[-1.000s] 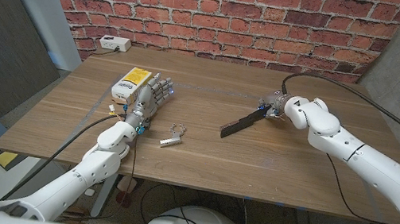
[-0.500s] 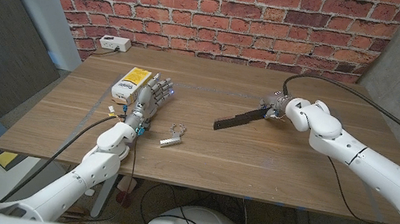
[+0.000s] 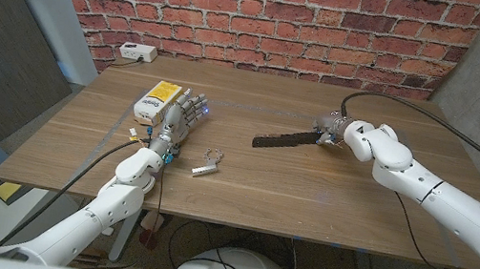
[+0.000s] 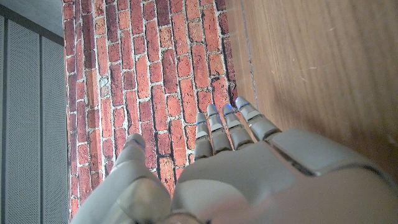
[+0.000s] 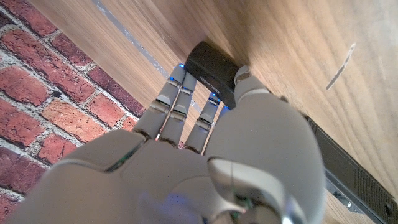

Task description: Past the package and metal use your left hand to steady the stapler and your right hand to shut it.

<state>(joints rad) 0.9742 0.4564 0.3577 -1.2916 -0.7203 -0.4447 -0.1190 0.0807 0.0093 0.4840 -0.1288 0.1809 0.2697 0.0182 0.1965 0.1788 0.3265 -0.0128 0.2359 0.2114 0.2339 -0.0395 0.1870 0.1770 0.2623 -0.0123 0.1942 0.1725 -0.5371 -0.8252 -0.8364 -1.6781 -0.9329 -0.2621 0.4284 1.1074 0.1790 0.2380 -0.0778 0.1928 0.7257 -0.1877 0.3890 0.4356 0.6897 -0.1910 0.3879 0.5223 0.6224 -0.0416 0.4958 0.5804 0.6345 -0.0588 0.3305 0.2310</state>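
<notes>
Change: over the last second I see the stapler (image 3: 280, 142) swing flatter; its long dark arm pointed down toward me before and now runs nearly level, reaching left from my right robot hand (image 3: 334, 135). That hand has slid a touch right.
Right robot hand: it grips the stapler's right end on the right half of the counter (image 3: 327, 192); in the right wrist view the fingers (image 5: 176, 99) wrap the black block end.
Left robot hand (image 3: 175, 119): unchanged, fingers spread and reaching up-table, holding nothing, on the counter's left half just beside the package (image 3: 154, 102).
Stapler: well apart from my left robot hand, right of the counter's middle.
Metal piece (image 3: 207, 165): small, silver, near the front edge, between the two hands, same spot as earlier.
Writing: the package is yellow and white with a small dark word on its label; I cannot read it.
White box (image 3: 137, 53): at the far left corner by the brick wall.
</notes>
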